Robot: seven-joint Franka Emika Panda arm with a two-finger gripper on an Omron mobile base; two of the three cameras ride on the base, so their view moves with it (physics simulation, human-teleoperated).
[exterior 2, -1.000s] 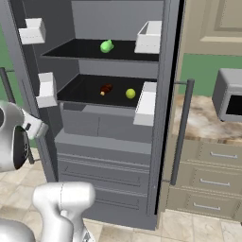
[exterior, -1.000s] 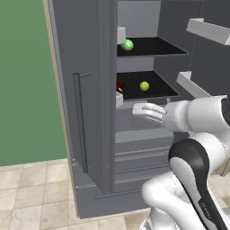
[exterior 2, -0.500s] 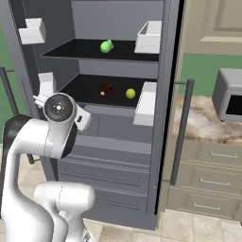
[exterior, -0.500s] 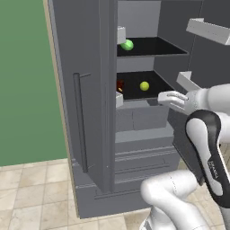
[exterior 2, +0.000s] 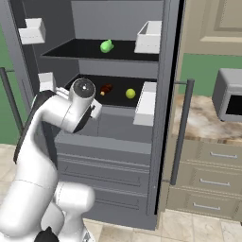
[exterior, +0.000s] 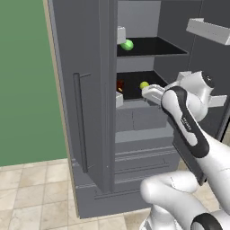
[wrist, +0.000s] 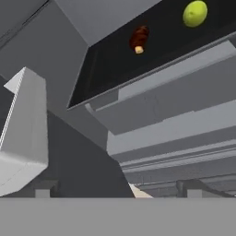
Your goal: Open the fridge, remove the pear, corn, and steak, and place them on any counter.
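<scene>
Both fridge (exterior 2: 118,156) doors open; pear (exterior 2: 130,93) & steak (exterior 2: 106,89) on lower shelf

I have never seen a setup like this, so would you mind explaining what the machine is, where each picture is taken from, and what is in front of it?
This is a rendered kitchen. The machine is a white robot arm on a base that can drive. Two pictures come from cameras on that base, behind the arm to its left and right. The third comes from a camera on the hand, looking along the end effector, so it is tilted.

In front stands a dark grey fridge with both doors open. On its upper shelf lies the bright green corn. On the lower shelf lie the round yellow-green pear and a small reddish-brown item, probably the steak. To the right is a marbled counter carrying a microwave.

The end effector is open and holds nothing; the arm is reaching toward the lower shelf.
</scene>
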